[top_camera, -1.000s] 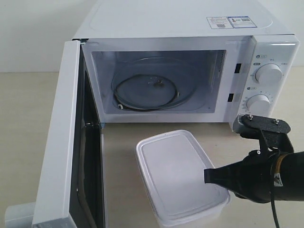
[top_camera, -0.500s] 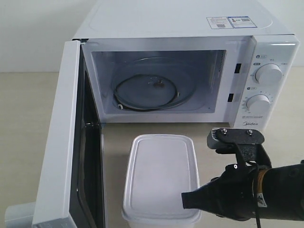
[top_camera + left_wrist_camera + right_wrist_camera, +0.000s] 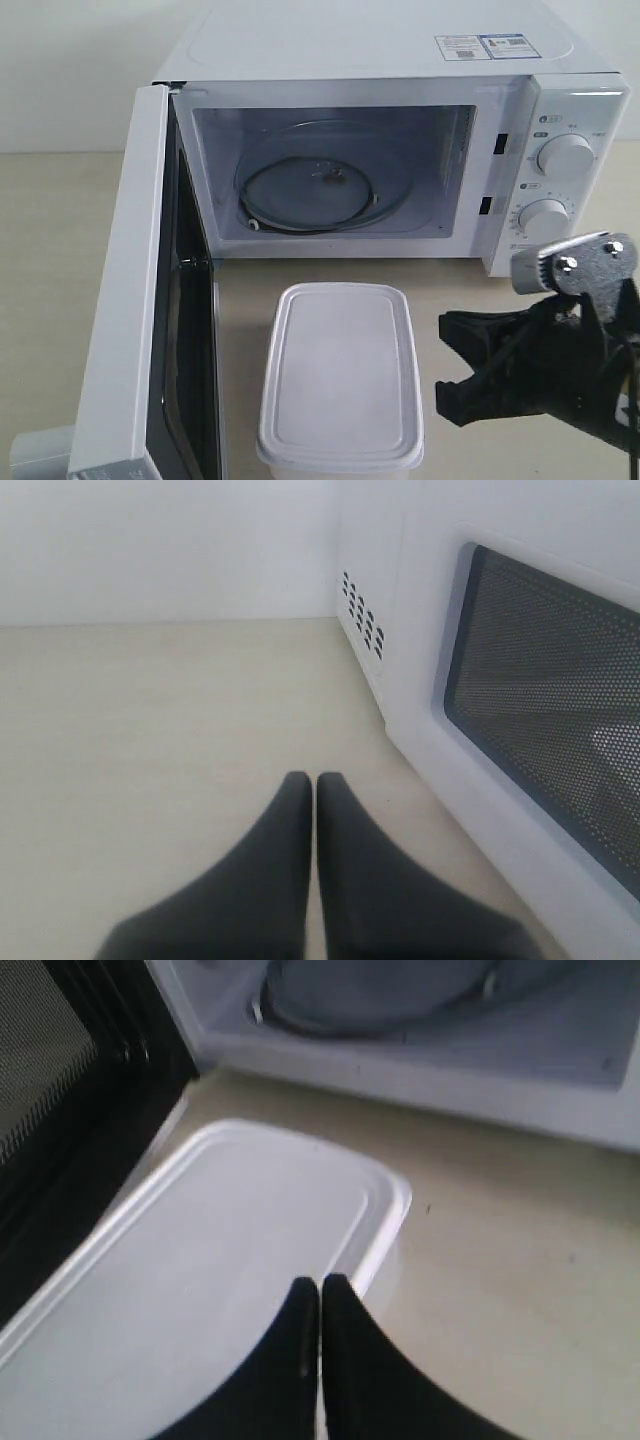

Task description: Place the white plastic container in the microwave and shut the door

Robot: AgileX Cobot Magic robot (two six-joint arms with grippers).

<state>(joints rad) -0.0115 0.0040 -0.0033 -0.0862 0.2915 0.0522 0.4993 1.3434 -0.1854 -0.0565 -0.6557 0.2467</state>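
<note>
White plastic container [image 3: 340, 375] — seemingly just clear of door [image 3: 125, 300].

The white plastic container [image 3: 340, 375] is shown matt and translucent; the microwave [image 3: 350, 45] casing is finished in glossy white, its turntable [image 3: 320, 190] in clear glass.

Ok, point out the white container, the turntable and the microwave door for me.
white plastic container [image 3: 340, 375], exterior view, middle of its lid.
glass turntable [image 3: 322, 180], exterior view, centre of the plate.
door [image 3: 120, 300], exterior view, its white frame, midway up.
</note>
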